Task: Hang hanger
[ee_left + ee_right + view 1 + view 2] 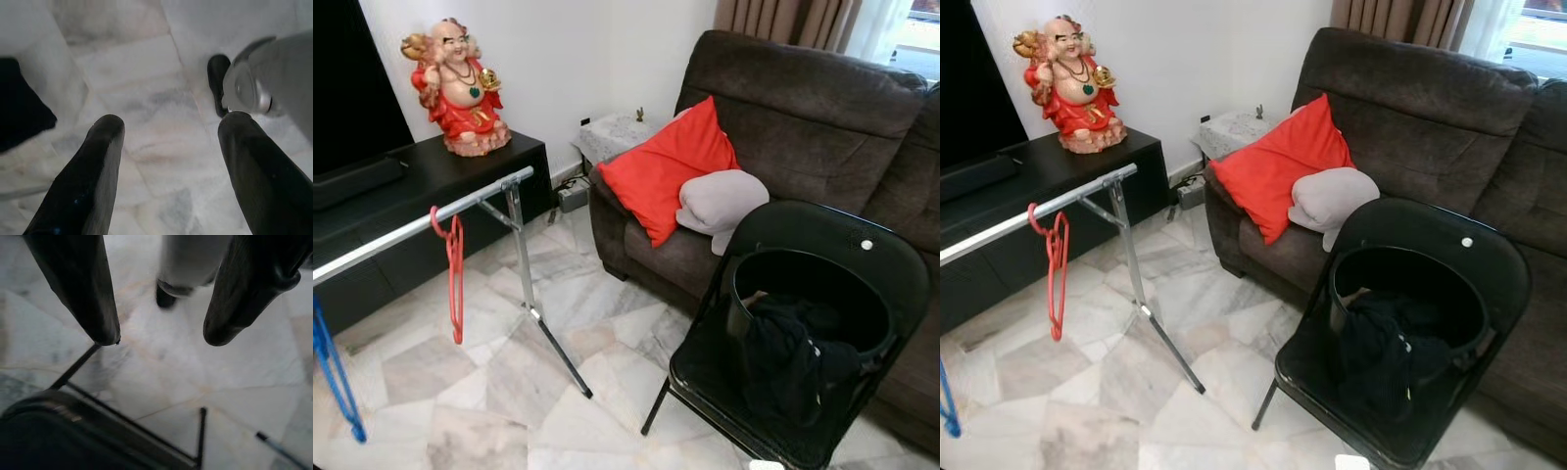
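Red hanger (456,279) & blue hanger (335,372) already on rail (421,223); left claw (168,132) & right claw (159,335) both spread, empty, hanging over floor — task prob. done or next pick pending.

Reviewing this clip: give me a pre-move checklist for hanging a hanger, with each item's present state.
1. Hanger in hand: not ok; left gripper and right gripper are both open over the marble floor.
2. Silver metal clothes rail in view: ok.
3. Free space on rail beside the red plastic hanger: ok.
4. Blue hanger already on rail: cannot tell, its top is cut off.
5. Spare hanger in the black bucket on the black folding chair: cannot tell; dark clothes fill it.
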Controlling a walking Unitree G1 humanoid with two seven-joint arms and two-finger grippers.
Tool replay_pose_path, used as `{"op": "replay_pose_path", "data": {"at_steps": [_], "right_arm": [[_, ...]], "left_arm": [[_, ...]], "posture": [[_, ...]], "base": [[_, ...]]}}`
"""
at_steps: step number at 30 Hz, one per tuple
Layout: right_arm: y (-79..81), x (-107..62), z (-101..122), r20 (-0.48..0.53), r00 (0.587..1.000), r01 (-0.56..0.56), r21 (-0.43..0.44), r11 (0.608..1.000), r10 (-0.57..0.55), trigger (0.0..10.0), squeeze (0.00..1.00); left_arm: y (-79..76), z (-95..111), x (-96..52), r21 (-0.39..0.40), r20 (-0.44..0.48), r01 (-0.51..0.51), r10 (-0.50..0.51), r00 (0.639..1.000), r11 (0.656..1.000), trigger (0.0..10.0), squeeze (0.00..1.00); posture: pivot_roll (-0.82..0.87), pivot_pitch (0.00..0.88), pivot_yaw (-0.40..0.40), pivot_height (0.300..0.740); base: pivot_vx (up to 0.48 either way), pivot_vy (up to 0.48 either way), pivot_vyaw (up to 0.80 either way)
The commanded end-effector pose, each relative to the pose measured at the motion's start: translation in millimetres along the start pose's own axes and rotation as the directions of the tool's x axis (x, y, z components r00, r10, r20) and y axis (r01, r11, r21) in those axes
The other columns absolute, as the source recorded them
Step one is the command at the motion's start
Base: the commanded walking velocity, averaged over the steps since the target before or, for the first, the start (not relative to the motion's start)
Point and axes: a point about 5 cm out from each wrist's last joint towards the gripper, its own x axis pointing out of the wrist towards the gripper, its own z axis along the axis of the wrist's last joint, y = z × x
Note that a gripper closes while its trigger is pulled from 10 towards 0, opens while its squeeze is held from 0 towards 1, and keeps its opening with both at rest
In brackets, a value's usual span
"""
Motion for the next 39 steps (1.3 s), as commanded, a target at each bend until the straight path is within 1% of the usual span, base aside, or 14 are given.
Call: {"op": "replay_pose_path", "data": {"at_steps": [1, 5, 11, 12, 13, 16, 17, 18, 24, 32, 33, 34, 35, 39], "right_arm": [[-1.1, 0.2, 2, 0.017, 1.000, 0.015, 0.024, 1.000, -0.016, 10.0, 0.00], [-2.6, 1.1, 14, 0.076, 0.996, 0.050, 0.025, 0.998, -0.052, 10.0, 0.00], [-5.3, -2.6, 41, 0.294, 0.951, 0.060, 0.109, 0.992, -0.090, 10.0, 0.00], [-6.5, -7.5, 45, 0.364, 0.927, 0.051, 0.125, 0.991, -0.094, 10.0, 0.00], [-6.5, -7.5, 45, 0.364, 0.927, 0.051, 0.125, 0.991, -0.094, 10.0, 0.00], [-7.7, -18.7, 51, 0.454, 0.887, 0.049, 0.081, 0.996, -0.081, 10.0, 0.00], [-11.8, -38.2, 56, 0.545, 0.835, 0.087, 0.001, 0.996, -0.074, 10.0, 0.00], [-12.7, -43.9, 57, 0.566, 0.821, 0.099, -0.013, 0.995, -0.074, 10.0, 0.00], [-28.4, -75.5, 61, 0.627, 0.754, 0.153, 0.122, 0.981, -0.196, 10.0, 0.00], [-29.7, -62.7, 85, 0.587, 0.776, 0.119, 0.221, 0.968, -0.229, 10.0, 0.00], [-25.9, -60.4, 95, 0.591, 0.780, 0.073, 0.240, 0.968, -0.205, 10.0, 0.69], [-24.8, -60.3, 97, 0.594, 0.779, 0.058, 0.249, 0.967, -0.199, 10.0, 0.69], [-22.5, -60.4, 100, 0.603, 0.776, 0.034, 0.254, 0.967, -0.185, 10.0, 1.00], [-19.0, -57.2, 101, 0.582, 0.793, 0.042, 0.244, 0.969, -0.181, 10.0, 1.00]], "left_arm": [[-1.2, -3, -0.4, -0.010, -0.004, 0.003, -0.003, 1.000, 1.000, 10.0, 0.00], [-1.3, -4, -0.6, -0.014, -0.001, 0.002, -0.002, 1.000, 1.000, 10.0, 0.00], [-1.1, -5, -0.8, -0.010, -0.007, 0.002, -0.002, 1.000, 1.000, 10.0, 0.00], [-1.3, -6, -0.9, -0.008, -0.009, 0.004, -0.004, 1.000, 1.000, 10.0, 0.00], [-1.3, -6, -0.9, -0.008, -0.009, 0.004, -0.004, 1.000, 1.000, 10.0, 0.00], [-1.5, -6, -1.0, -0.006, -0.011, 0.006, -0.006, 1.000, 1.000, 10.0, 0.00], [-1.3, -7, -1.1, 0.001, -0.013, 0.009, -0.009, 1.000, 1.000, 10.0, 0.00], [-1.2, -7, -1.1, 0.004, -0.013, 0.009, -0.009, 1.000, 1.000, 10.0, 0.00], [-1.5, -7, -1.1, 0.023, -0.014, 0.020, -0.019, 1.000, 1.000, 10.0, 0.00], [-1.7, -6, -1.1, 0.036, -0.012, 0.024, -0.023, 1.000, 0.999, 10.0, 0.00], [-1.7, -6, -1.1, 0.038, -0.013, 0.022, -0.022, 1.000, 0.999, 10.0, 0.00], [-1.7, -6, -1.1, 0.038, -0.013, 0.022, -0.021, 1.000, 0.999, 10.0, 0.00], [-1.6, -7, -1.2, 0.035, -0.013, 0.020, -0.019, 1.000, 0.999, 10.0, 0.00], [-1.5, -8, -1.3, 0.033, -0.018, 0.018, -0.017, 1.000, 0.999, 10.0, 0.00]], "posture": [[0.06, 0.000, 0.022, 0.740], [0.05, 0.000, 0.004, 0.740], [0.02, 0.000, -0.010, 0.740], [0.02, 0.000, -0.012, 0.740], [0.02, 0.000, -0.012, 0.740], [0.01, 0.000, -0.017, 0.740], [-0.01, 0.000, -0.019, 0.740], [-0.01, 0.000, -0.019, 0.740], [-0.04, 0.000, -0.010, 0.740], [-0.03, 0.000, -0.001, 0.740], [-0.02, 0.000, -0.003, 0.740], [-0.02, 0.000, -0.003, 0.740], [-0.01, 0.000, -0.006, 0.740], [0.00, 0.000, -0.004, 0.740]], "base": [[0.000, 0.000, 0.00], [0.000, 0.000, 0.00], [0.000, 0.000, 0.00], [0.000, 0.000, 0.00], [0.000, 0.000, 0.00], [0.000, 0.000, 0.00], [0.000, 0.000, 0.00], [0.000, 0.000, 0.00], [0.000, 0.000, 0.00], [0.000, 0.000, 0.00], [0.000, 0.000, 0.00], [0.000, 0.000, 0.00], [0.000, 0.000, 0.00], [0.000, 0.000, 0.00]]}}
